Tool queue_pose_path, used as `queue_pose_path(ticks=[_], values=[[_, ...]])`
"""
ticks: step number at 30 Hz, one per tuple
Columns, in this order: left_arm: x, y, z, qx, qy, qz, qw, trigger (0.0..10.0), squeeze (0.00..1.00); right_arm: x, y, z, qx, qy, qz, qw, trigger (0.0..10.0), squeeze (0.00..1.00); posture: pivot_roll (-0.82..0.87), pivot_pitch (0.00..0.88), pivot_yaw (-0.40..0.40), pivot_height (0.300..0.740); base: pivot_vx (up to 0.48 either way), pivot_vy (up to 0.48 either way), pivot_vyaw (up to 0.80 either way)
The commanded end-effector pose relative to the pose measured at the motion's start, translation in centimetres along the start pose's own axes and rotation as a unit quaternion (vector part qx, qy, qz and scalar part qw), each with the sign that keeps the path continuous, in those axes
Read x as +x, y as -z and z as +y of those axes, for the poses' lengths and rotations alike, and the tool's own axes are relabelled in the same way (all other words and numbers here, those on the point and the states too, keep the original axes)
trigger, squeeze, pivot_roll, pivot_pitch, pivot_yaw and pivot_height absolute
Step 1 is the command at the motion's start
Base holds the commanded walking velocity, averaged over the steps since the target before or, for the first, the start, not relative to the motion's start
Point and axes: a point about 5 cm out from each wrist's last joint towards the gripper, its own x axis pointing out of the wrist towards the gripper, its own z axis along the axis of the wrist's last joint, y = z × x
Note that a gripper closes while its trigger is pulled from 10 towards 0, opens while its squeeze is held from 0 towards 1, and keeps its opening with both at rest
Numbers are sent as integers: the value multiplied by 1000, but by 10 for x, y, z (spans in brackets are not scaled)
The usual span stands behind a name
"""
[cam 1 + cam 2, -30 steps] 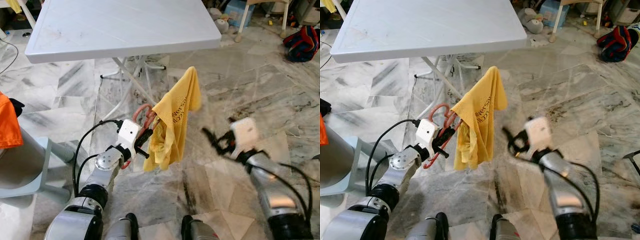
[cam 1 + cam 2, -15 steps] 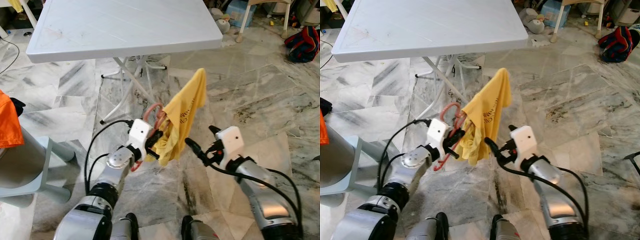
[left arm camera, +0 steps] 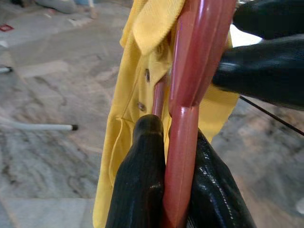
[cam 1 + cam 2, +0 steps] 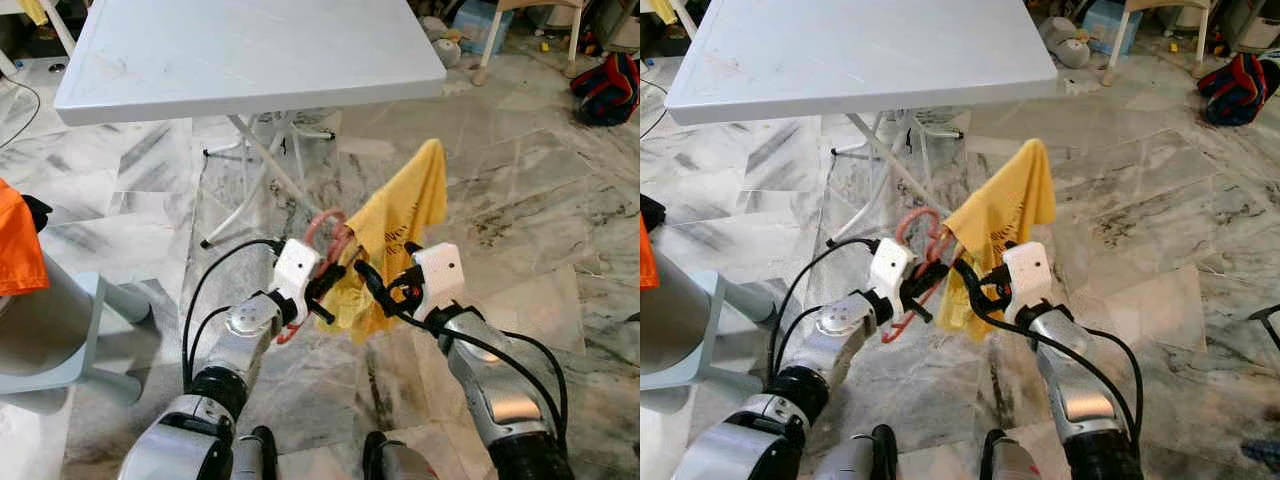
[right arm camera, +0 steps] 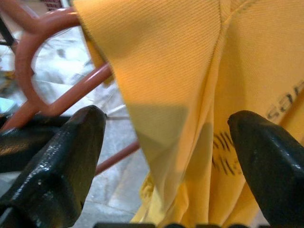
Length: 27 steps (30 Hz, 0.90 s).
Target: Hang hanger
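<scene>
Black fingers of the left pincer (image 4: 322, 290) are pressed onto a reddish plastic hanger (image 4: 325, 240), gripping its bar, as the left wrist view shows with the bar squeezed between the two fingers (image 3: 142, 180). A yellow shirt (image 4: 400, 225) hangs from that hanger in the air above the marble floor (image 4: 520, 200), in front of the robot. The right pincer (image 4: 385, 285) has its fingers spread, one to each side of the shirt's cloth; its wrist view shows the yellow fabric between them with neither pressing on it. Dark printed lettering runs across the shirt (image 5: 285, 107), but only fragments show and it cannot be read.

Half a second ago the right pincer was near the shirt's lower edge with a gap between; now it has closed in until it reaches the cloth beside the left pincer. The left arm has carried hanger and shirt a little to the right.

Farther off stands a white folding table (image 4: 250, 60). Orange cloth (image 4: 18, 245) lies at the left edge, and a red and dark bag (image 4: 608, 85) sits on the floor far right.
</scene>
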Motion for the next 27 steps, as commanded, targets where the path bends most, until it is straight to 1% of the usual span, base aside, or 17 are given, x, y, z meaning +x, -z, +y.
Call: queue_pose_path(ticks=[1,2,3,4,5,6,8,9,12,13,16,18,19,21,23,27], values=[[2,-6,-4,10,19,-14,1000,0,0,4,4,1,-5,10,8,1000,10000,0,-55,221,16,740,0,0,0],[2,-6,-4,10,19,-14,1000,0,0,4,4,1,-5,10,8,1000,10000,0,-55,221,16,740,0,0,0],[1,-6,-6,10,28,-14,999,0,0,9,3,0,-12,21,8,1000,10000,0,-50,219,16,740,0,0,0],[1,-6,-6,13,28,-14,999,0,0,11,3,-2,-16,29,8,999,7412,0,-50,219,16,740,0,0,0],[1,-7,-5,15,27,-14,999,0,0,14,2,-5,-21,42,9,999,353,0,-49,219,16,740,0,0,0],[0,-7,-5,14,29,-14,999,0,0,16,2,-7,-29,50,11,998,0,0,-47,219,16,740,0,0,0],[0,-7,-5,14,33,-14,999,0,0,19,1,-12,-45,68,14,997,0,0,-43,219,16,740,0,0,0],[-2,-7,-5,13,38,-14,999,0,0,21,1,-19,-43,91,16,995,0,0,-39,218,15,740,0,0,0],[-4,-7,-5,16,43,-13,999,0,0,23,0,-29,-46,116,19,992,0,0,-35,217,13,740,0,0,0],[-4,-7,-5,16,43,-13,999,0,0,23,0,-29,-46,116,19,992,0,0,-35,217,13,740,0,0,0],[-9,-4,-6,19,57,-8,998,0,0,24,-3,-43,-48,144,12,988,0,0,-32,215,11,740,0,0,0],[-10,-4,-6,20,59,-7,998,0,0,24,-4,-46,-47,148,11,988,0,0,-30,214,11,740,0,0,0],[-12,-2,-6,26,59,-2,998,0,0,24,-6,-50,-49,153,7,987,0,0,-29,215,12,740,0,0,0],[-14,0,-5,33,57,3,998,0,0,25,-9,-53,-48,156,3,987,0,0,-29,214,11,740,0,0,0],[-15,0,-3,38,54,6,998,0,0,25,-10,-54,-46,155,1,987,0,0,-30,215,11,740,0,0,0],[-16,3,4,78,34,33,996,0,0,24,-12,-50,-48,117,0,992,0,0,-31,212,14,740,0,0,0]])
